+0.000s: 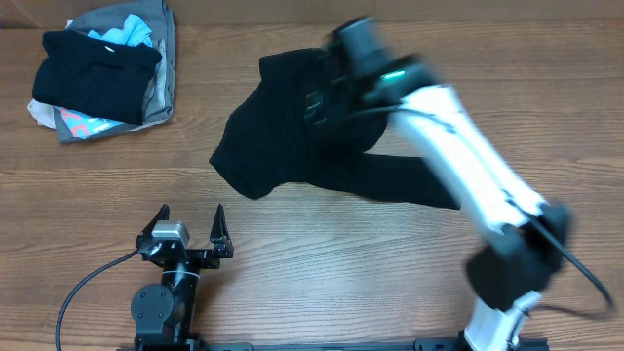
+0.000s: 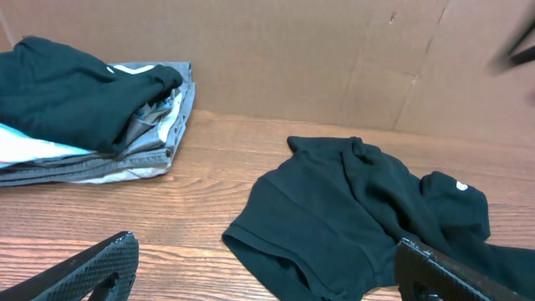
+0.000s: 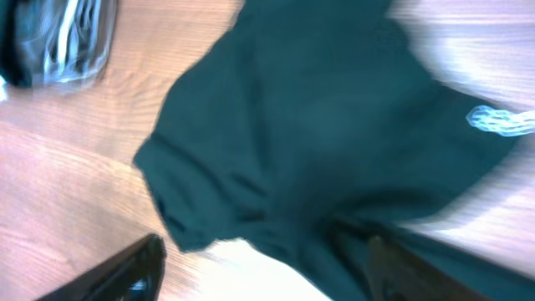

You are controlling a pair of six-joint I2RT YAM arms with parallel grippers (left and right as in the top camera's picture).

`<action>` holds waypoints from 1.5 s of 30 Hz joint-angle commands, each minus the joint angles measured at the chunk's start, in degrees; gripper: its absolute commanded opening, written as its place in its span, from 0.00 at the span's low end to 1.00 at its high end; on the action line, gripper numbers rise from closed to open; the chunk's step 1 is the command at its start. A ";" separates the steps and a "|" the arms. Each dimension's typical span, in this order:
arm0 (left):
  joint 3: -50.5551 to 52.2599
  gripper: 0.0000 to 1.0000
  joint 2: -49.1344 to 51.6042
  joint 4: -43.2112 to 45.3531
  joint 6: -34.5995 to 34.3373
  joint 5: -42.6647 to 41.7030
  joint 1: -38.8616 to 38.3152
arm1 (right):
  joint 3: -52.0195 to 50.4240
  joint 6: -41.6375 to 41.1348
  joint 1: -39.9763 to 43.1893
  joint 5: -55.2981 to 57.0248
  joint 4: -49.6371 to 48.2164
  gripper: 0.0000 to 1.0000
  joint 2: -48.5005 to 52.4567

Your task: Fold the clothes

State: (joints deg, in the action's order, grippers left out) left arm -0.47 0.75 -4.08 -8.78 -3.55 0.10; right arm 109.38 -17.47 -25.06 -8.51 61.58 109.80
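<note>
While the right arm [image 1: 468,166] reaches out across the wooden table [image 1: 390,283], its right gripper [image 1: 318,103] hangs directly over the black T-shirt [image 1: 292,146], above the middle of the rumpled cloth; that arm is blurred in the overhead view. From the right wrist, the two dark fingers [image 3: 125,272] stand wide apart at the bottom corners of the picture, so the right gripper [image 3: 263,251] is open with nothing clamped between the jaws. The T-shirt [image 3: 318,125] fills the view ahead of and beneath those fingers, one hemmed edge lying just ahead of the left-hand finger, and a white mark [image 3: 501,121] shows on the cloth far to the right, too smeared to tell whether it is logo or tag. The left gripper [image 1: 190,232] is held raised near the table's near edge, well apart from the shirt, its jaws spread fully and holding nothing. Seen from the left wrist, the left gripper [image 2: 267,272] has the T-shirt [image 2: 334,217] ahead and to the right of it, crumpled flat on the wood, with a small white logo [image 2: 461,187] on the fold farthest right. A heap of mixed garments [image 2: 84,109] lies ahead and to the left of that gripper, against a cardboard wall [image 2: 334,58], clear of the shirt.
</note>
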 commanded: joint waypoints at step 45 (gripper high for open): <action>0.20 1.00 -0.50 -0.15 1.07 0.59 0.39 | -46.82 -6.08 37.03 -7.67 -10.78 0.67 -4.76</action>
State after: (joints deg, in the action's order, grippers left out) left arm -0.47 0.75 -4.10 -8.78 -3.55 0.10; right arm 64.69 -24.05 12.16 -15.25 52.56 104.86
